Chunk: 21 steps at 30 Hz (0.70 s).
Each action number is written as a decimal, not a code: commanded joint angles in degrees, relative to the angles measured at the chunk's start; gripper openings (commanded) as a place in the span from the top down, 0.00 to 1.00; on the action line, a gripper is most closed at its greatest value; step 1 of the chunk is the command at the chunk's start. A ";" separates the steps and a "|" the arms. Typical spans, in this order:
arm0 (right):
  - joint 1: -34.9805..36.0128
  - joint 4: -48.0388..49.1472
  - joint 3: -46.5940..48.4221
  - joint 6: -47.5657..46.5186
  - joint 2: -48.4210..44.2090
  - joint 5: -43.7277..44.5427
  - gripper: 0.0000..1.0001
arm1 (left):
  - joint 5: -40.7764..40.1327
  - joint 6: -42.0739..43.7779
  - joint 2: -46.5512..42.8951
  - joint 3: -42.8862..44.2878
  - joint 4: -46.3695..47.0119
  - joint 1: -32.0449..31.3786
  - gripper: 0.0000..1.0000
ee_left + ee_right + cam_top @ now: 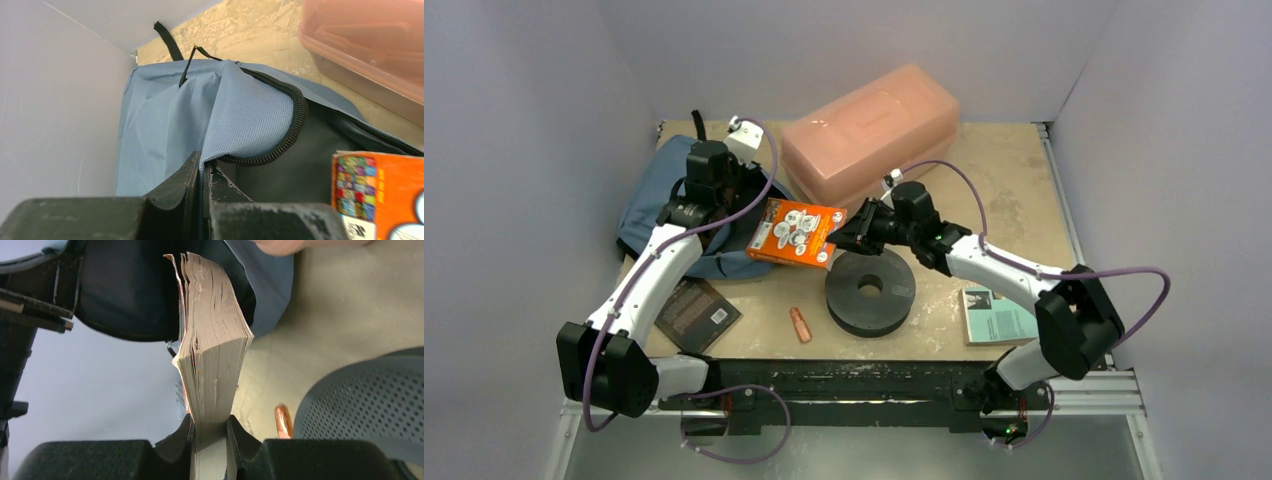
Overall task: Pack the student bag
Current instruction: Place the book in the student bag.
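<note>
The slate-blue student bag (656, 188) lies at the back left of the table, its zipper mouth open and dark lining showing (300, 170). My left gripper (205, 167) is shut on the blue flap of the bag's opening, holding it lifted. An orange book (796, 232) with a colourful cover hangs at the bag's mouth, held by its right end. My right gripper (210, 427) is shut on that book's page block (212, 345), which points toward the dark opening of the bag (125, 290). The book's orange corner (375, 195) shows in the left wrist view.
A rigid salmon-pink plastic box (869, 128) stands at the back centre. A black perforated disc (870, 290) sits under my right wrist. A small copper-coloured cylinder (800, 324) lies in front, a dark book (692, 312) at the front left, a teal-and-white book (996, 315) at the front right.
</note>
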 commanded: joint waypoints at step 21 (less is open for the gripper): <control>8.74 15.67 31.51 9.01 28.81 10.78 1.00 | 11.89 -3.04 -5.46 3.69 0.16 -0.19 1.00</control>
